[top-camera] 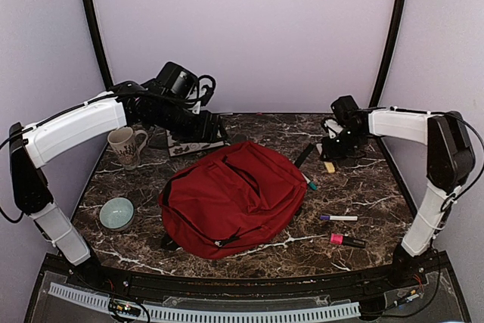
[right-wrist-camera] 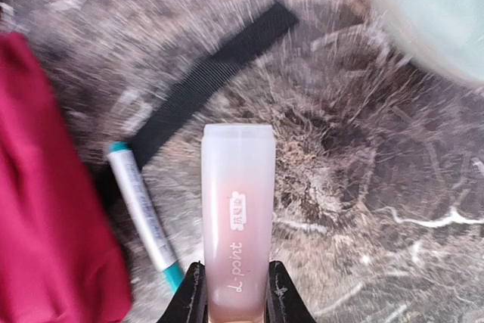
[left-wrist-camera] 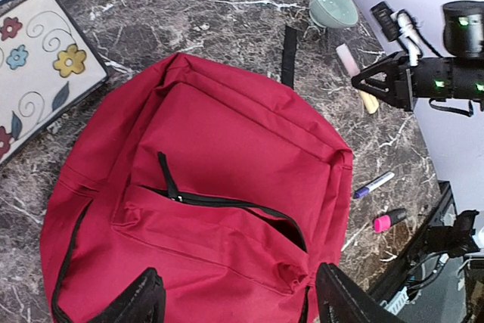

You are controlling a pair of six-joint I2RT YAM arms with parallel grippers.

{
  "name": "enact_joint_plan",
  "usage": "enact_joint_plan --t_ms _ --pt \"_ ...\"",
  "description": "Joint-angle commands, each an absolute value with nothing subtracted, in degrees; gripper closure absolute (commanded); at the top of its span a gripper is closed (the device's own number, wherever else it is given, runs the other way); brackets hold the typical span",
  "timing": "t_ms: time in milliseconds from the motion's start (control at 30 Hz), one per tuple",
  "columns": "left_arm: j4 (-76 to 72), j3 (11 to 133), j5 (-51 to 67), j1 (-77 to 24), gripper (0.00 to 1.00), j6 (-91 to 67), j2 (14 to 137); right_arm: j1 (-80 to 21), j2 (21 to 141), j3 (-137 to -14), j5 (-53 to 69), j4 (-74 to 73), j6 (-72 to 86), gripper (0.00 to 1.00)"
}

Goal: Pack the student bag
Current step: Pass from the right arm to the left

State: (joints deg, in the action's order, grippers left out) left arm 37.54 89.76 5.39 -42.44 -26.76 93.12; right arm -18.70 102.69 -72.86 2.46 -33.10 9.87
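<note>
The student bag [top-camera: 231,198] is a dark-red backpack lying flat mid-table, front pocket up. In the left wrist view the bag [left-wrist-camera: 219,156] fills the frame, its front zip partly undone and its black pull [left-wrist-camera: 168,179] lying on the fabric. My left gripper [left-wrist-camera: 242,300] hovers open above it, holding nothing. My right gripper [right-wrist-camera: 234,296] is shut on the middle of a translucent pink capped tube [right-wrist-camera: 237,217], low over the table to the right of the bag. From above, that tube [top-camera: 329,166] sticks out below the right gripper [top-camera: 331,156].
A teal-capped marker [right-wrist-camera: 144,213] and the bag's black strap [right-wrist-camera: 204,88] lie beside the held tube. A pale green bowl [right-wrist-camera: 431,13] sits just beyond. A purple pen [top-camera: 338,218] and pink highlighter [top-camera: 346,240] lie front right. Mug [top-camera: 125,145], second bowl [top-camera: 117,213] and flowered notebook [top-camera: 193,141] sit left.
</note>
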Motion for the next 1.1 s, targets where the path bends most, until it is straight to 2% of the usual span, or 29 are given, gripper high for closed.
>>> enact_joint_plan --t_ms 0,267,433,600,667,767,967,1067 --pt "35.4 91.6 10.3 -42.3 0.29 -29.2 93.9 -19.1 94.9 -70.3 5.9 -31.5 10.7 1.00" --pt "30.8 101.2 23.7 -40.9 0.28 -35.7 99.6 -25.4 82.4 -66.5 6.9 -26.6 5.5 1.00" --pt "30.0 103.0 31.0 -40.8 0.28 -36.4 103.6 -31.4 74.4 -59.0 9.0 -19.9 -0.7 1.00" --pt "26.5 102.4 36.4 -40.9 0.21 -36.9 105.4 -36.5 68.1 -52.6 11.7 -14.2 -6.1 1.00" --pt "24.2 102.5 39.0 -41.0 0.17 -37.5 106.4 -37.2 67.4 -51.6 13.3 -12.8 -6.4 1.00" --pt "22.5 103.9 40.8 -41.2 0.16 -37.8 107.9 -38.1 68.1 -52.3 15.9 -13.0 -7.2 1.00" --pt "23.1 106.1 42.0 -41.6 0.22 -37.4 110.0 -40.4 71.1 -55.0 17.4 -13.9 -7.6 1.00" --pt "23.8 105.4 46.2 -41.9 0.25 -37.2 111.6 -41.4 72.1 -55.9 17.7 -13.9 -8.2 1.00"
